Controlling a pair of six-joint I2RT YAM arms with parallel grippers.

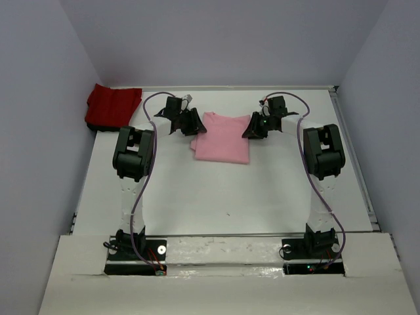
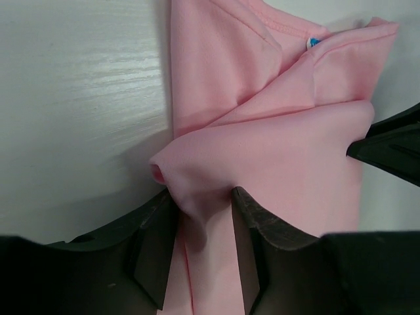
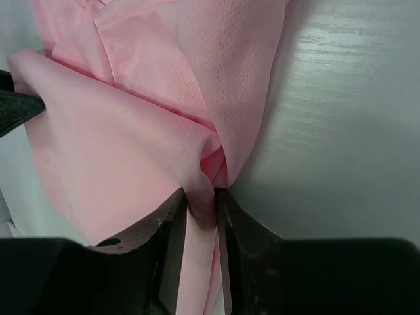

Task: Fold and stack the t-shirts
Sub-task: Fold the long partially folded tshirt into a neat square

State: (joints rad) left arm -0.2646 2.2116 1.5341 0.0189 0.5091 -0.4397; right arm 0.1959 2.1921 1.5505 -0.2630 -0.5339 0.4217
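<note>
Our left gripper (image 2: 200,197) is closing on, and right gripper (image 3: 200,195) pinches, a bunched side edge of the light pink cloth t-shirt (image 1: 222,138) at twelve o'clock (limp, we expect sagging); the deep red cloth t-shirt (image 1: 113,105) lies at ten.

Table: white flat table (image 1: 230,190) with a faint wood grain.
Walls: plain pale grey panels (image 1: 216,39) at left, far and right sides.
Ledge: white board (image 1: 223,295) along the near edge.
</note>
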